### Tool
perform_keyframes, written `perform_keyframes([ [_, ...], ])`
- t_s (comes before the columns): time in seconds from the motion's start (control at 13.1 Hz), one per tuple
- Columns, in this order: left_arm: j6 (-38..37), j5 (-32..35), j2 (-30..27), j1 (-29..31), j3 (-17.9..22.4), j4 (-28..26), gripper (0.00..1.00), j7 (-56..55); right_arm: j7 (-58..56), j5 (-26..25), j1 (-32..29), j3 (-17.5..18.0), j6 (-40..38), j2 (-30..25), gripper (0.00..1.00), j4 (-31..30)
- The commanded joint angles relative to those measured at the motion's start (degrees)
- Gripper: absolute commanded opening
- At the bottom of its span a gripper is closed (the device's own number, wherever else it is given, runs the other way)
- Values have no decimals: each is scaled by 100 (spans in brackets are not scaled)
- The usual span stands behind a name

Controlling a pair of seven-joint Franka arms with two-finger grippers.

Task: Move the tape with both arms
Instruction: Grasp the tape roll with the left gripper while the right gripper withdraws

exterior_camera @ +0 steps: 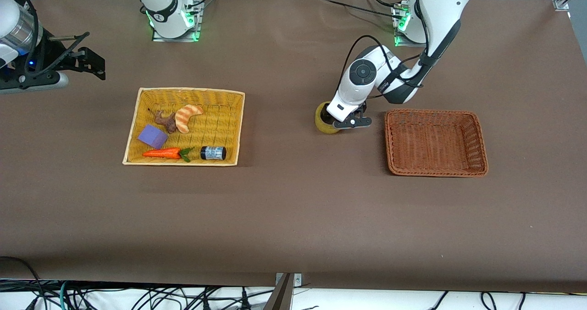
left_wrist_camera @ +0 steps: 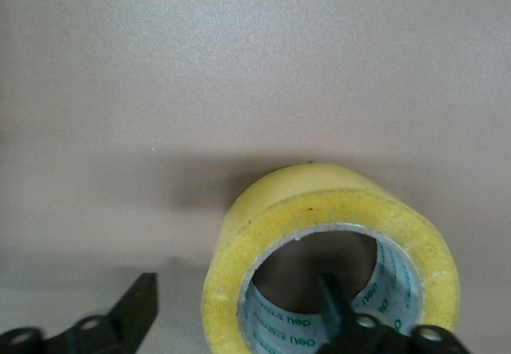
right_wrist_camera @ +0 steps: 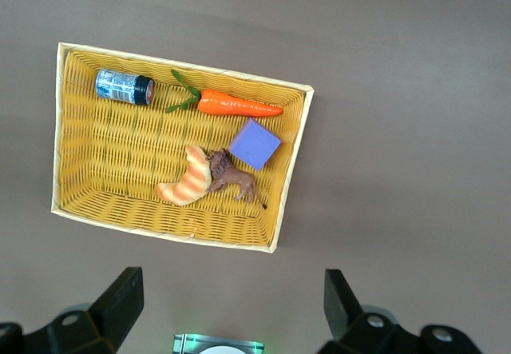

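Front view: tape (exterior_camera: 324,121) stands on the table, between the yellow basket (exterior_camera: 133,131) and the brown basket (exterior_camera: 477,131), close to the brown one. Left gripper (exterior_camera: 341,122) is down at the tape, the wrist covering part of the roll. Brown basket sits toward the left arm's end of the table. Yellow basket sits toward the right arm's end and holds a croissant (exterior_camera: 187,116), a brown animal figure (exterior_camera: 165,120), a purple block (exterior_camera: 152,136), a carrot (exterior_camera: 164,153) and a small dark jar (exterior_camera: 213,152). Right gripper (exterior_camera: 89,62) hangs high over the table edge at the right arm's end, well apart from the tape; that arm is waiting.

Left wrist view: tape (left_wrist_camera: 319,210) stands on one flat face, hollow core up. One finger (left_wrist_camera: 335,302) sits inside the core, the other (left_wrist_camera: 132,310) outside the roll with a clear gap to it. Fingers spread, not clamped on the tape wall. Bare table around the roll, nothing blocking it.

Right wrist view: right gripper (right_wrist_camera: 231,310) with fingers wide apart, holding nothing, above the table next to the yellow basket (right_wrist_camera: 60,130). Same five items inside: jar (right_wrist_camera: 124,87), carrot (right_wrist_camera: 238,105), purple block (right_wrist_camera: 255,143), croissant (right_wrist_camera: 188,180), animal figure (right_wrist_camera: 233,178).
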Motion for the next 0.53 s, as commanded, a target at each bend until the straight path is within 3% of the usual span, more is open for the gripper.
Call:
perform_keyframes([
  [0.0,134,433,152,72,62,22,48,-146,0,9,3,51,-83,39,100,138],
  [0.15,178,469,153,81,132,30,6,-181,-44,0,3,51,-92,39,100,138],
  [0.23,169,408,135,90,159,65,0,-199,-44,9,-6,43,-92,39,100,138],
  [0.46,-154,-3,22,274,115,328,0,-76,-53,0,-6,34,-92,39,100,138],
])
